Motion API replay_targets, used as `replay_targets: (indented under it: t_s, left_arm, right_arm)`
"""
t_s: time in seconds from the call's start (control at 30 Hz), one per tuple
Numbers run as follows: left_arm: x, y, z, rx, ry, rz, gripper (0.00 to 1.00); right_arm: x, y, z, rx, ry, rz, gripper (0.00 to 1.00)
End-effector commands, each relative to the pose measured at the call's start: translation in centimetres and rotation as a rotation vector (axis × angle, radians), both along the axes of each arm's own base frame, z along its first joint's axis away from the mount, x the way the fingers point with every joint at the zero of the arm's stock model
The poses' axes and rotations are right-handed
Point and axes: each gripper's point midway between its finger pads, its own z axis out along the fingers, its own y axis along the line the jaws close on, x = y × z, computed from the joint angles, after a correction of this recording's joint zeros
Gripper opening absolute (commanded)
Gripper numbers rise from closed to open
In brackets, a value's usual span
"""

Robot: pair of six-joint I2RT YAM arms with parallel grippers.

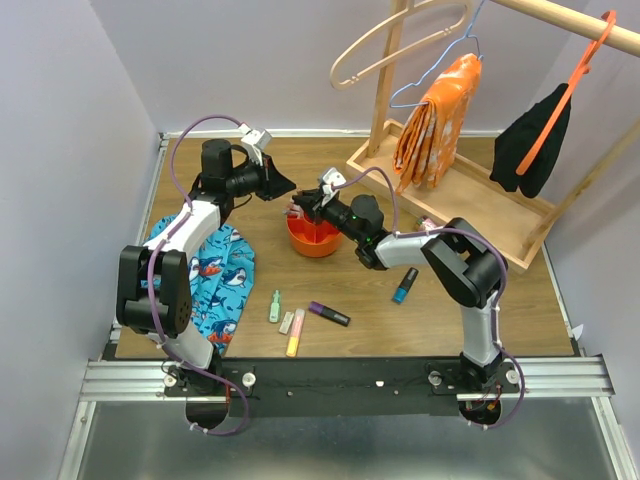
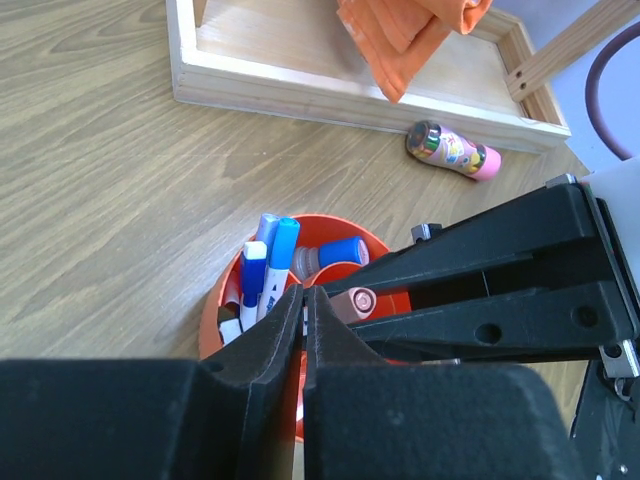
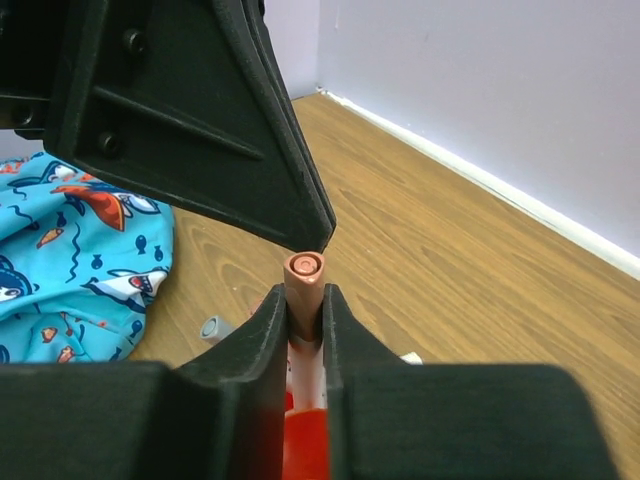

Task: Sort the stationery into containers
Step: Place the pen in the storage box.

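Note:
The red-orange bowl stands mid-table and holds several markers, among them blue-capped ones. My right gripper is over the bowl's left rim, shut on a pink-capped marker held upright above the bowl. My left gripper is just behind it, shut and empty, its tips over the bowl and close to the pink cap. Loose on the table in front: a pale green marker, a yellow one, a purple one and a blue one, and a small grey-white eraser.
The blue shark-print cloth lies at the left under the left arm. The wooden rack base sits at the back right, with orange and black garments hanging above. A glittery pink tube lies against the base.

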Motion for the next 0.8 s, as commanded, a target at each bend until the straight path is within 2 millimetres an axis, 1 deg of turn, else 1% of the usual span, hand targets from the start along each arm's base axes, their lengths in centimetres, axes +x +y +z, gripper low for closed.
replay_targets:
  t_s: [0.0,0.03,0.13,0.2,0.27,0.3,0.33,0.4,0.43,0.47,0.57,0.63,0.7,0.73,0.77]
  left_arm:
    - [-0.4,0.0,2.0,0.012,-0.067,-0.018,0.14]
    - [-0.3,0.1,2.1,0.014,-0.072,-0.019,0.14]
    - [-0.3,0.4,2.4,0.019,-0.08,-0.013,0.14]
    - [-0.3,0.6,2.8,0.017,-0.086,-0.008,0.15]
    - [-0.2,0.7,3.2,0.016,-0.097,-0.005,0.16]
    - [-0.2,0.8,3.2,0.016,-0.097,-0.003,0.18]
    - [0.0,0.9,3.4,0.015,-0.101,0.0,0.2]
    - [0.0,1.0,3.7,0.015,-0.111,-0.002,0.25]
    - [0.1,1.1,3.8,0.016,-0.116,0.003,0.27]
    - [0.1,1.1,3.9,0.016,-0.116,0.003,0.29]
    - [0.3,1.3,4.3,0.018,-0.127,0.01,0.37]
    - [0.3,1.4,4.8,0.018,-0.14,0.009,0.42]
    - [0.2,1.7,5.4,0.018,-0.155,0.013,0.44]
    - [0.1,1.8,5.8,0.018,-0.163,0.018,0.47]
    - [0.0,1.9,6.3,0.019,-0.177,0.021,0.48]
  right_arm:
    - [-0.4,0.1,0.0,-0.019,0.024,0.017,0.17]
    - [-0.3,0.3,-0.6,-0.032,0.038,0.02,0.17]
    - [0.0,0.6,-1.3,-0.055,0.056,0.025,0.17]
    - [0.1,0.6,-1.5,-0.067,0.056,0.023,0.16]
    - [0.2,0.5,-2.1,-0.087,0.068,0.014,0.17]
    - [0.3,0.5,-2.3,-0.09,0.071,0.009,0.19]
    - [0.3,0.5,-2.4,-0.092,0.075,0.006,0.26]
    - [0.5,0.4,-2.5,-0.098,0.075,-0.002,0.34]
    - [0.5,0.3,-2.4,-0.097,0.076,-0.003,0.41]
    - [0.5,0.3,-2.4,-0.1,0.075,-0.005,0.43]
    - [0.7,0.4,-1.5,-0.094,0.07,-0.01,0.48]
    - [0.6,0.2,-0.3,-0.084,0.059,-0.013,0.48]
    - [0.4,0.0,0.4,-0.087,0.049,-0.014,0.49]
    - [0.2,-0.1,1.8,-0.073,0.031,-0.013,0.49]
    - [0.1,-0.3,2.1,-0.08,0.03,-0.012,0.49]
